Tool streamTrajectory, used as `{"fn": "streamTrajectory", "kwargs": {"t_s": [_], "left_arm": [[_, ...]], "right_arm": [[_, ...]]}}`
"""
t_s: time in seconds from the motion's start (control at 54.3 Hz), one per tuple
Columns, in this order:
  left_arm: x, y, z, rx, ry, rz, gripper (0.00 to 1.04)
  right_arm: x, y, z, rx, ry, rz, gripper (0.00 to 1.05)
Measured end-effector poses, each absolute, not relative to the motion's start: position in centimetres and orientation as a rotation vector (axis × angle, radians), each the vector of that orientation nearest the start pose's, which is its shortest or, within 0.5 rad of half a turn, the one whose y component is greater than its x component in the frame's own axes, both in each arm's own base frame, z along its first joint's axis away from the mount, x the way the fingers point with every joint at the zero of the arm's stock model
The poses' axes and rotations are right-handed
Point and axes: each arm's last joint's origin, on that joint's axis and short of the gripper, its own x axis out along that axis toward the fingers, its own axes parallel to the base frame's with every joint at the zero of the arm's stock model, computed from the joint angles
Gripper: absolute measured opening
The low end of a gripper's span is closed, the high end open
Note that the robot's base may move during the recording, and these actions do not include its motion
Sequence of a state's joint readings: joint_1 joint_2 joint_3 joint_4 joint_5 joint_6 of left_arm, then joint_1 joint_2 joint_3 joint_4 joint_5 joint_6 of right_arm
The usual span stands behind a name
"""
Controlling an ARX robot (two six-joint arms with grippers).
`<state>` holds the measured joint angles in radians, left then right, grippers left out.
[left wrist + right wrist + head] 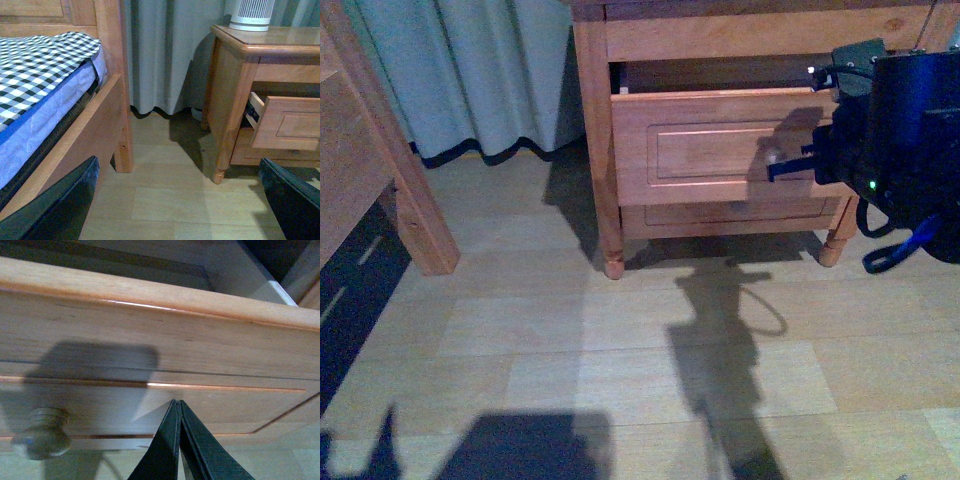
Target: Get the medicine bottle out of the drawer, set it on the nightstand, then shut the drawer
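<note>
The reddish-brown nightstand stands at the back, and its taller drawer is pulled partly out. My right gripper is shut with nothing between its fingers. Its tips rest against the drawer front, to one side of the round knob. In the front view the right arm covers the drawer's right end, and its gripper is by the knob. The left wrist view has the nightstand and open drawer from the side. My left gripper hangs open over the floor. The medicine bottle is out of view.
A ribbed white cylinder device stands on the nightstand top. A bed with a checked cover and its wooden frame post stand left of it. Grey curtains hang behind. A shorter drawer sits below the open one.
</note>
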<state>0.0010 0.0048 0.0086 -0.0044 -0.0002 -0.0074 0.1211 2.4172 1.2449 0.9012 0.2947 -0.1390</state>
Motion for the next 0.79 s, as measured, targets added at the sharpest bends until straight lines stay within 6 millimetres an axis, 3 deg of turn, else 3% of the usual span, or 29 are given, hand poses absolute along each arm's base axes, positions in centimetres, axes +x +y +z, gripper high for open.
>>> {"fn": "streamTrajectory", "kwargs": {"t_s": [0.276, 0.791], "left_arm": [[9.7, 0.0, 16.6, -0.007, 0.001, 0.002, 0.98], [9.7, 0.0, 16.6, -0.007, 0.001, 0.001, 0.98]], "right_arm": [[50.2, 5.3, 4.6, -0.224, 0.254, -0.089, 0.03], [54.3, 5.8, 5.0, -0.278, 0.246, 0.022, 0.03]]}}
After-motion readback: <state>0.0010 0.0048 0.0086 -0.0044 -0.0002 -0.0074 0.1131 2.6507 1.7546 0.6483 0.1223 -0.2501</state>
